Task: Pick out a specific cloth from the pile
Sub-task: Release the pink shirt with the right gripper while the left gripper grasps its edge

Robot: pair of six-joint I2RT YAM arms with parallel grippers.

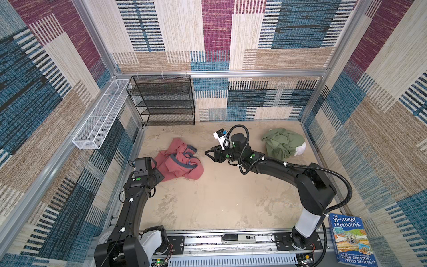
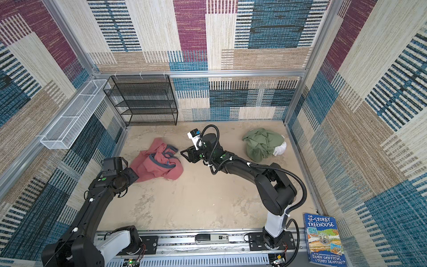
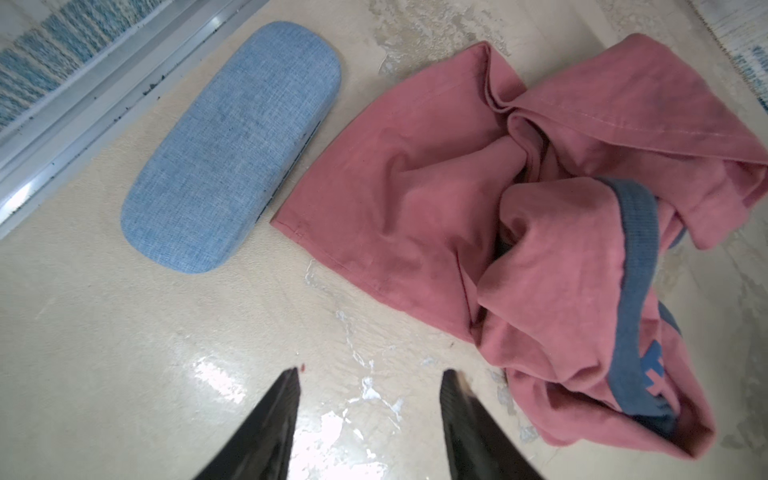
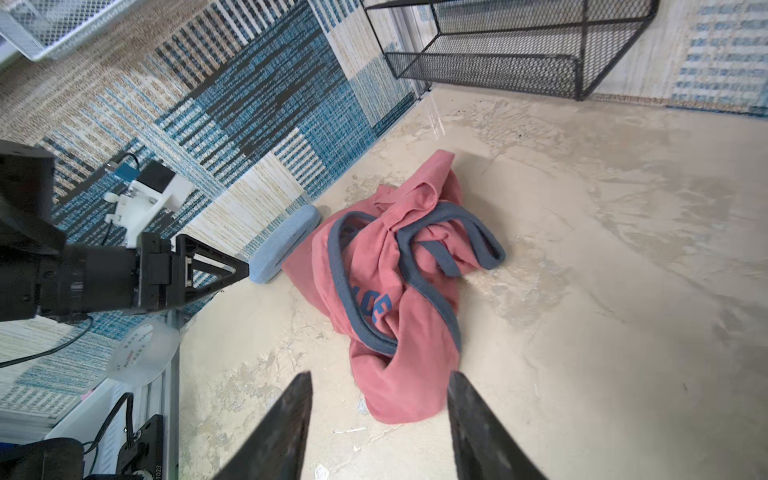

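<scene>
**Weighing the risks around a cloth that lies clear of the pile**

Looking at the cloth [image 1: 179, 161] first: the salmon-red garment with grey-blue trim lies crumpled on the desk [image 1: 219, 196] near its left edge. It is well apart from the pile [image 1: 282, 143], which sits in the far right corner as an olive-green garment [image 2: 261, 144] over a white one [image 2: 280, 148].

My left end effector [image 3: 370, 374] hovers over bare desk just beside the cloth's hem, jaws partly open and gripping nothing. My right end effector [image 4: 380, 376] points at the cloth from the other side, also partly open and empty.

I judge three things could go wrong:
- Both my arms flank one small garment, so closing in together could knock them against each other.
- A blue glasses case [image 3: 232, 145] lies just beside the hem, and a low sweep from the left could shove it or pinch it along with the fabric.
- The trim loops stand proud, so a grip on one loop alone might let the rest unfurl and drag.

The desk is a pale, patchy, glossy surface on which fabric probably slides easily. Woven patchwork panels in blue, beige and maroon wall it in. A black mesh rack [image 1: 161, 99] stands at the far edge, a white wire basket [image 1: 101, 113] hangs on the left wall, and a book [image 1: 351, 240] rests at the near right corner.
</scene>
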